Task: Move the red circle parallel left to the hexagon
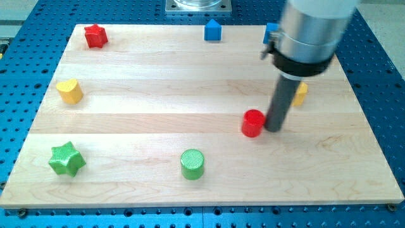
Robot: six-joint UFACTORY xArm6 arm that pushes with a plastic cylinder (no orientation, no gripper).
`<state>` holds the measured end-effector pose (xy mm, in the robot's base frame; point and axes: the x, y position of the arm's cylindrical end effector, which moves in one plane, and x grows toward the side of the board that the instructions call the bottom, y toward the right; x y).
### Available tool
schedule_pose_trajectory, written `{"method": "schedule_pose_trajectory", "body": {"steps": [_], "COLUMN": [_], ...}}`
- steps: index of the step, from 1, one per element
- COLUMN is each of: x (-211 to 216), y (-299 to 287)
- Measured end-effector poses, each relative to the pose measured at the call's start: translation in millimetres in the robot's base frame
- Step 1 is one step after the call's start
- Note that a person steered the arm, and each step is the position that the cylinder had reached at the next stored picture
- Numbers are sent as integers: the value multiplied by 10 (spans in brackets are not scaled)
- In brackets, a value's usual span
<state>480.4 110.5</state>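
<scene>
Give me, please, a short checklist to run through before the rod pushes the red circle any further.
1. Tip position: my tip stands right beside the red circle, on the side toward the view's right, as a leftward push needs. Ok.
2. Contact between tip and circle: they look touching, but a hairline gap is possible. Cannot tell.
3. Hexagon located: the yellow block behind the rod is partly hidden and its shape unclear. Cannot tell.
4. Path toward the view's left: no block lies level with the circle; the green cylinder sits lower. Ok.
5. Circle upright on the wooden board. Ok.
</scene>
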Motion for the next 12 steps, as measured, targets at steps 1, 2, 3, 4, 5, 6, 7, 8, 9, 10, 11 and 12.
{"method": "schedule_pose_trajectory", "body": {"steps": [1, 2, 3, 4, 5, 6, 7, 8, 9, 10, 11, 12], "x": [309, 593, 427, 77, 63, 273, 439, 347, 74, -80, -143, -334], "y": [-87, -105, -738, -838, -714, -714, -676, -389, -98, 152, 422, 427]}}
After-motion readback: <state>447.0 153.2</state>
